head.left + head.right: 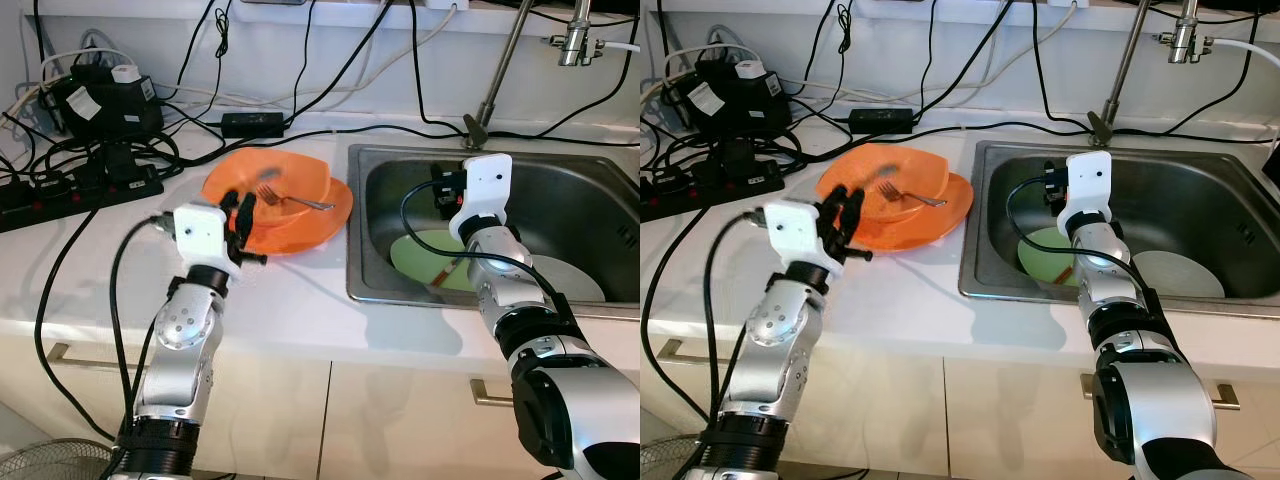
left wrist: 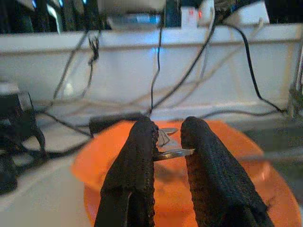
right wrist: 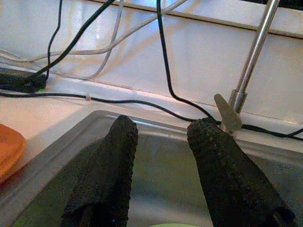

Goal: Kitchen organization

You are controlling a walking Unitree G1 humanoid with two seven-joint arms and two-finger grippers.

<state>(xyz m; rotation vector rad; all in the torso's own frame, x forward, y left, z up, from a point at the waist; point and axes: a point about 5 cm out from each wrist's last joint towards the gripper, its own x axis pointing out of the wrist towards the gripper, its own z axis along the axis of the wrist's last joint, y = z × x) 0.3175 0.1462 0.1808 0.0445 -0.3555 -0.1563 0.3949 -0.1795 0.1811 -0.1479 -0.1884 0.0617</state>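
An orange bowl [image 1: 295, 175] rests on an orange plate [image 1: 325, 222] on the white counter, left of the sink. A metal fork [image 1: 300, 202] lies in the bowl. My left gripper [image 1: 240, 212] hovers at the plate's left edge, pointing at the bowl. Its fingers are slightly apart and open, and in the left wrist view the fork [image 2: 173, 153] lies just beyond their tips. My right gripper [image 1: 443, 192] hangs open over the sink [image 1: 355, 290] with nothing in it. A pale green plate [image 1: 425, 255] and a white plate [image 1: 572, 280] lie in the basin.
A faucet [image 1: 500, 70] rises behind the sink. Black power strips [image 1: 60, 195], adapters [image 1: 252, 123] and several tangled cables cover the counter's back and left. A thin red item [image 1: 447, 272] lies on the green plate. The counter's front strip is bare.
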